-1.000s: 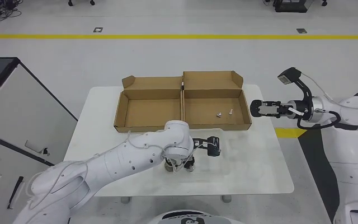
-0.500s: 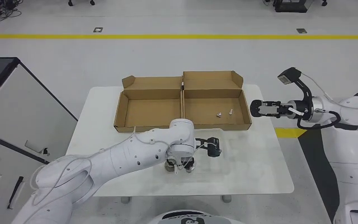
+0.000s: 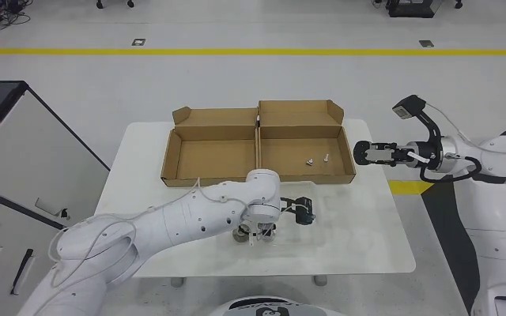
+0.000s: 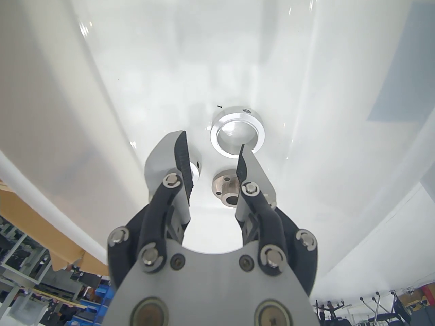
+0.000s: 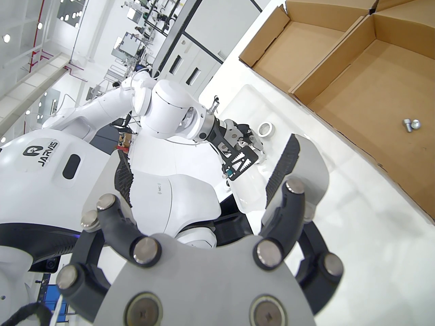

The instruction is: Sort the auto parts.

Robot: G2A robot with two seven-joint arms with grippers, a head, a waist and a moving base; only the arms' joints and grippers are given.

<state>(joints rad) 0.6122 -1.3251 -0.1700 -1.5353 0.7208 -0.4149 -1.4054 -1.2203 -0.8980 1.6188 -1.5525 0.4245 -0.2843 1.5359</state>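
My left gripper (image 4: pixel 212 142) hangs open, pointing down over a clear plastic tray (image 4: pixel 102 86) near the table's front. Between its fingers lies a flanged metal hub (image 4: pixel 226 188). A silver ring (image 4: pixel 237 130) rests just past the fingertips, and another small metal part (image 4: pixel 196 170) peeks out behind one finger. In the top view the left gripper (image 3: pixel 254 235) is under its own wrist. My right gripper (image 3: pixel 357 152) is held open and empty beside the right cardboard box (image 3: pixel 285 154), which holds two bolts (image 3: pixel 316 158).
The left cardboard box (image 3: pixel 209 162) adjoins the right one at the back of the white table (image 3: pixel 356 229). The right wrist view shows the bolts (image 5: pixel 411 124), the ring (image 5: pixel 265 128) and the left gripper (image 5: pixel 253 149) beyond my right gripper (image 5: pixel 204 178).
The left arm's elbow and wrist have shifted a little to the right over the tray. The right arm has stayed still.
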